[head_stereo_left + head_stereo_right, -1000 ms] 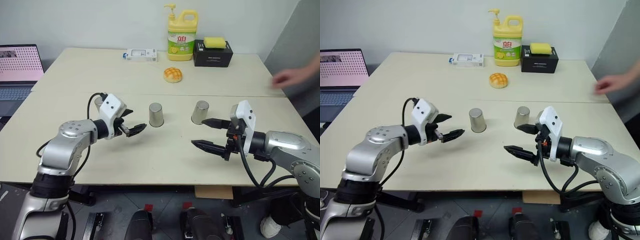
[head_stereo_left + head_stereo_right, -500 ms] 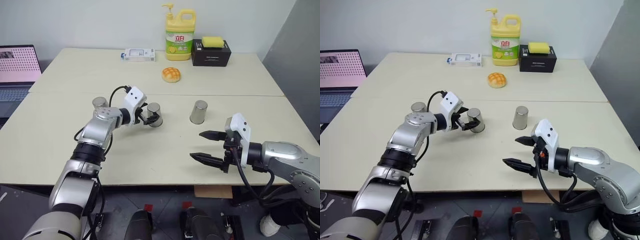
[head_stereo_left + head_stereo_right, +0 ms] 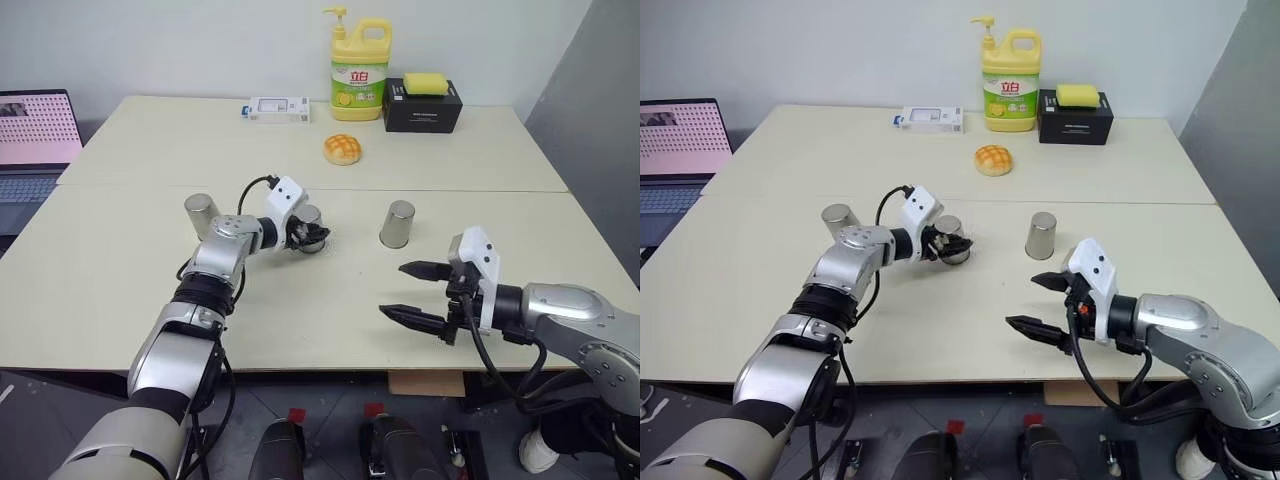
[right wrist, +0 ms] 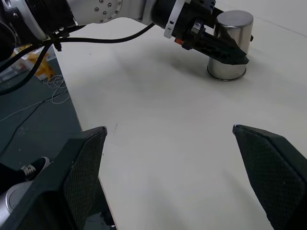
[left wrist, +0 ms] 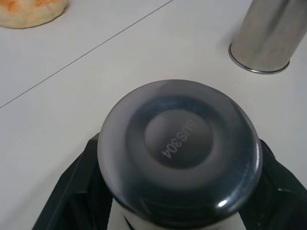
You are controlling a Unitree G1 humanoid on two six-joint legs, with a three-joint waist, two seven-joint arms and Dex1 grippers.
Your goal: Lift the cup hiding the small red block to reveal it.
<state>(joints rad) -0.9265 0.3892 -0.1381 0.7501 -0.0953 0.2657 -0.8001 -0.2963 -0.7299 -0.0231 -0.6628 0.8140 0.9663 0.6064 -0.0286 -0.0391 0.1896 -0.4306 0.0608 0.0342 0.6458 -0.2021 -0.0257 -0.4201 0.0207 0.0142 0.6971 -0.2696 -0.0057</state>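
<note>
Three steel cups stand upside down on the table: a left one [image 3: 200, 212], a middle one [image 3: 311, 216] and a right one [image 3: 397, 223]. My left gripper [image 3: 313, 238] is shut on the middle cup, one black finger on each side of it; the left wrist view looks down on that cup's base [image 5: 180, 148]. In the right wrist view this cup [image 4: 230, 45] rests on the table. Nearer the front edge my right gripper [image 3: 418, 290] hangs open and empty, short of the right cup. The small red block is hidden.
An orange bun [image 3: 342, 149] lies behind the cups. At the back stand a yellow detergent bottle [image 3: 360, 65], a black box [image 3: 425, 108] with a yellow sponge on it, and a flat white box [image 3: 280, 108]. A laptop [image 3: 35, 140] sits left of the table.
My left arm reached forward and right to the middle cup and its fingers closed on it. The person's hand at the right edge has gone. My right gripper moved slightly toward the front edge.
</note>
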